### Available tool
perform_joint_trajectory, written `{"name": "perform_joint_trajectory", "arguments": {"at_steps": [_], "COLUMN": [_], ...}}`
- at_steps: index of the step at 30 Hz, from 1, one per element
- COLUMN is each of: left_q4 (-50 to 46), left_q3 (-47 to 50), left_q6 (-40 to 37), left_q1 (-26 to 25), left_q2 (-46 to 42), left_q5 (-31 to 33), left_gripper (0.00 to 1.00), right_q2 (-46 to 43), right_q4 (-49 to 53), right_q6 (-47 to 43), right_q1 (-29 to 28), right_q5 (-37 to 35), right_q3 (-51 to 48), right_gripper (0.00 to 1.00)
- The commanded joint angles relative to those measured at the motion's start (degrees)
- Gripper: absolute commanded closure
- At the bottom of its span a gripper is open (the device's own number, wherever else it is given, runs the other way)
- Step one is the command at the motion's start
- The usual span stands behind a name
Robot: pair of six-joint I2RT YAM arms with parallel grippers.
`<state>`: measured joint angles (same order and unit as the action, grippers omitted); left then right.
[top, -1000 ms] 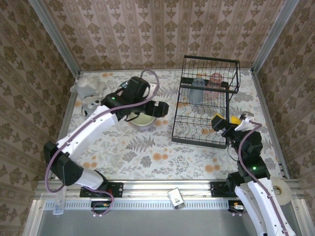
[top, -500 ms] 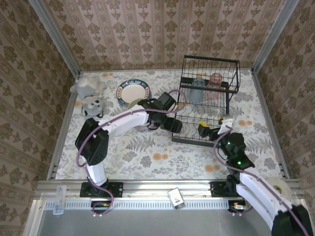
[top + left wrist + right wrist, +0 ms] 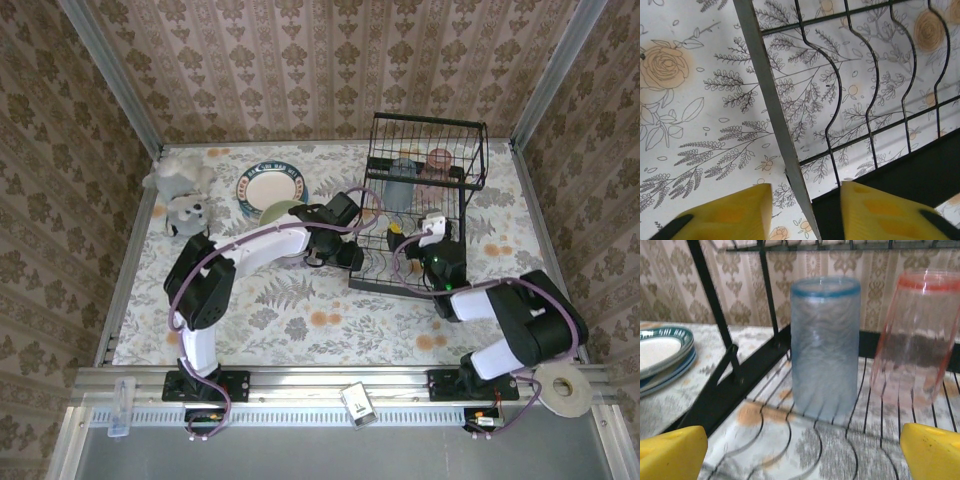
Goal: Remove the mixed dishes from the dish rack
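The black wire dish rack (image 3: pixel 470 195) stands at the back right. On its lower tier a bluish cup (image 3: pixel 825 345) and a pink cup (image 3: pixel 917 340) stand upright side by side. My right gripper (image 3: pixel 802 455) is open wide inside the rack, a short way in front of the bluish cup. My left gripper (image 3: pixel 807 215) hovers at the rack's left edge (image 3: pixel 775 115); a grey rail runs between its jaws, which stand apart and touch nothing. Teal-rimmed plates (image 3: pixel 270 185) and a pale green bowl (image 3: pixel 283 212) lie on the table left of the rack.
A grey plush toy (image 3: pixel 183 190) lies at the far left by the wall. The rack's raised upper shelf (image 3: pixel 428 130) hangs over the cups. A tape roll (image 3: pixel 565 392) sits near the right arm's base. The floral tablecloth (image 3: pixel 300 310) in front is bare.
My left arm swung right from the plates and bowl to the rack's left edge, and its jaws narrowed. My right arm reached forward into the rack towards the cups.
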<state>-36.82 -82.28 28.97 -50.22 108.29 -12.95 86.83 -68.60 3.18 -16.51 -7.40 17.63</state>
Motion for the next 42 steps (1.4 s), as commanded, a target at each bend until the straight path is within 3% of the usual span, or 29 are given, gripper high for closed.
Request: {"name": "perform_joint_trajectory", "arguments": {"at_steps": [1, 12, 28, 37, 42], "left_q4": [-0.8, -2.65, -6.51, -7.4, -7.57], "left_q3": [-2.0, -4.09, -6.87, -7.26, -7.54], "left_q6": [0.29, 0.67, -0.76, -1.28, -1.29], "left_q1": [-0.07, -0.06, -0.1, -0.08, -0.19], "left_q2": [1.96, 4.36, 4.74, 4.03, 3.86], "left_q5": [-1.13, -1.9, -1.97, -1.96, -2.12], "left_gripper": [0.67, 1.0, 1.0, 1.0, 1.0], "right_q2": [3.45, 14.99, 26.64, 28.43, 28.6], "right_q4": [-7.16, -7.38, -7.45, -6.63, -6.46], "right_q6": [1.82, 3.42, 0.77, 0.7, -0.39], "right_q1": [1.32, 0.75, -0.79, -1.53, -1.68], "right_q5": [-1.58, -2.33, -8.92, -16.82, -15.98], "right_q3": [4.34, 13.99, 24.52, 28.36, 28.82], "right_gripper": [0.0, 0.0, 0.0, 0.0, 0.0]}}
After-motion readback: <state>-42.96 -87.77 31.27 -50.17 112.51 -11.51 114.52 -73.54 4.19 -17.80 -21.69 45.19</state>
